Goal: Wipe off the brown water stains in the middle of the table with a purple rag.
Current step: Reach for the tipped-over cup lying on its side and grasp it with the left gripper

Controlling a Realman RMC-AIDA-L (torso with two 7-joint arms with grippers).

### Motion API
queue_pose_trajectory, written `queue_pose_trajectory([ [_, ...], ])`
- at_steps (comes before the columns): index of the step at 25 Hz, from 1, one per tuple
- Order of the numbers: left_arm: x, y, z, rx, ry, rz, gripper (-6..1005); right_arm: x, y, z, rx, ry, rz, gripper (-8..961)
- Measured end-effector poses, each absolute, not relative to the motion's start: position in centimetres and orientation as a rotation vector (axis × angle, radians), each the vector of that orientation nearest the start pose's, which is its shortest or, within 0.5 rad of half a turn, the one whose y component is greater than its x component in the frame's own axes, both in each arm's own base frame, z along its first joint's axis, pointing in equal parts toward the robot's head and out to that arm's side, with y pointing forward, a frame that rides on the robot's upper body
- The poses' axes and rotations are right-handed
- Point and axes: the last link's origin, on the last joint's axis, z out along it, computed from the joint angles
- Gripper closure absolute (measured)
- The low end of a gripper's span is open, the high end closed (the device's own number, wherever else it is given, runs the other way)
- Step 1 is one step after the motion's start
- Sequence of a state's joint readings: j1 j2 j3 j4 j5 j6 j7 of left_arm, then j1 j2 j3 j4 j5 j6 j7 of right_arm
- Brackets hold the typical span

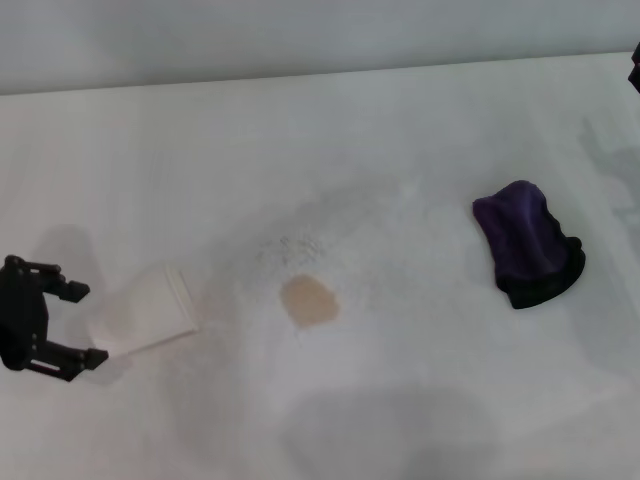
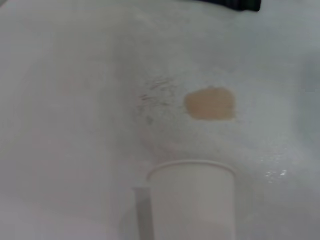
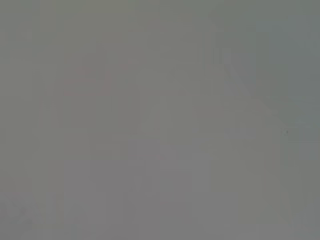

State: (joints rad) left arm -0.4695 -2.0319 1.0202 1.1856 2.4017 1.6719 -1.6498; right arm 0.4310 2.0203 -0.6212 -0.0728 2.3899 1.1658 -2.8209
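The left gripper (image 1: 78, 323) sat at the lower left edge of the head view, low over the surface, its two black fingers (image 1: 72, 291) spread apart and pointing toward frame right. Of the right arm only a dark sliver showed at the upper right edge.

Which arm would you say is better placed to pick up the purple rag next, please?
Probably the right: the purple rag lies on the robot's right, while the left gripper, fingers open, sits far left just short of the tipped paper cup.
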Motion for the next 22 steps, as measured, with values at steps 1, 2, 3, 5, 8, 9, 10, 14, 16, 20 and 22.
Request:
queue_pose_trajectory([
  [1,-26.0,32.5,4.2,-2.935,-0.361,0.268,138,37.9,32.9,5.4,-1.464,0.568,0.621,111],
  [2,-26.0,32.6,4.2,-2.930,-0.349,0.272,138,37.9,33.0,5.4,-1.464,0.568,0.621,111],
  [3,-26.0,32.7,4.1,-2.925,-0.342,0.274,138,37.9,33.0,5.5,-1.464,0.567,0.621,111],
  [5,-25.9,32.9,3.9,-2.916,-0.325,0.275,138,37.9,33.0,5.5,-1.464,0.567,0.621,111],
  [8,-25.7,33.2,3.5,-2.906,-0.291,0.293,138,37.9,33.0,5.5,-1.464,0.566,0.621,111],
  [9,-25.7,33.3,3.3,-2.904,-0.279,0.299,137,37.9,33.0,5.5,-1.464,0.566,0.621,111],
  [10,-25.6,33.3,3.0,-2.902,-0.265,0.304,137,37.9,33.0,5.5,-1.464,0.566,0.621,111],
  [14,-25.6,33.4,2.3,-2.904,-0.255,0.305,137,37.6,33.0,5.6,-1.463,0.552,0.634,111],
  [16,-25.6,33.4,1.9,-2.909,-0.256,0.299,138,37.4,33.0,5.6,-1.462,0.541,0.646,111],
  [20,-26.1,33.3,1.2,-2.909,-0.291,0.287,137,37.3,32.8,5.7,-1.460,0.529,0.660,111],
  [22,-26.4,33.4,1.0,-2.899,-0.308,0.286,137,37.3,32.8,5.7,-1.460,0.529,0.660,112],
])
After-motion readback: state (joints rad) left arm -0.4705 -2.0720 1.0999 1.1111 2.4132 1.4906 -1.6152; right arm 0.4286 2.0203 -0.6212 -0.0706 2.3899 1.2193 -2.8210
